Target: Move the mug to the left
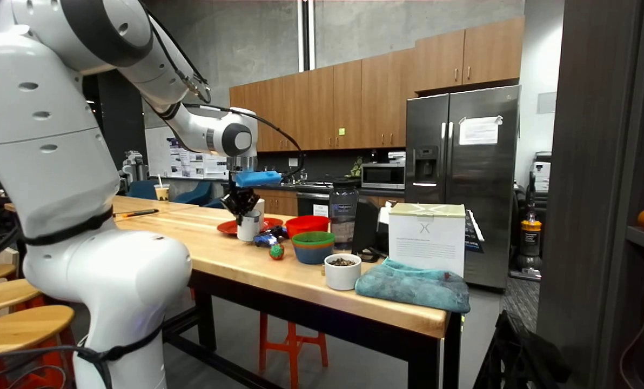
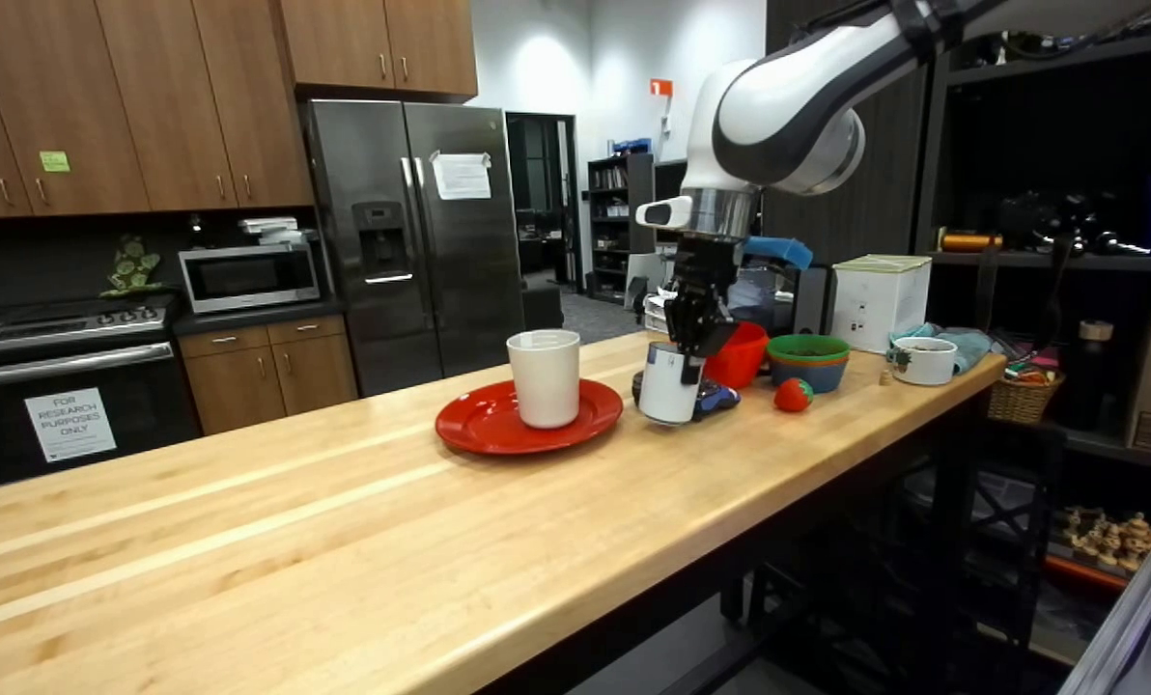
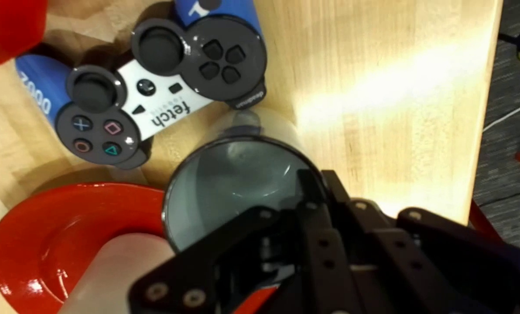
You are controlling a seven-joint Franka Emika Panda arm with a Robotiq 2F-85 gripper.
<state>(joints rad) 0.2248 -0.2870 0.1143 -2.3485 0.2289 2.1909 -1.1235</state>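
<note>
Standing in a kitchen: one long butcher-block table [image 2: 276,541], pale strips running lengthwise, dark frame [image 1: 354,327] beneath. Behind it: brown wooden cabinets [image 1: 311,108], one steel refrigerator [image 2: 474,280], one microwave [image 2: 252,275], one oven [image 2: 146,410] bearing a paper notice [image 2: 70,425], "FOR RESEARCH PURPOSES ONLY".

Count on the table: 1 white mug [image 2: 665,388]; 1 cream cup [image 2: 545,378], standing on 1 red plate [image 2: 469,422]; 1 game controller [image 3: 159,87] marked "fetch"; 1 red bowl [image 2: 738,357]; 1 stack of bowls [image 1: 311,254], green uppermost, blue lowest; 1 red strawberry-shaped object [image 2: 793,395]; 1 low white cup [image 1: 343,275] of brown bits; 1 water bottle [image 1: 343,216]; 1 white box [image 1: 424,232]; 1 teal cloth [image 1: 414,289], folded.

White mug: plain cylinder, thin dark rim, glossy grey interior; leans slightly in an exterior view. Location: just beside the red plate, near the game controller; cannot tell whether its base meets the table. Gripper [image 3: 318,176]: clamped on the mug's wall, one finger [image 3: 311,192] inside the rim, one outside, as the wrist view shows
</note>
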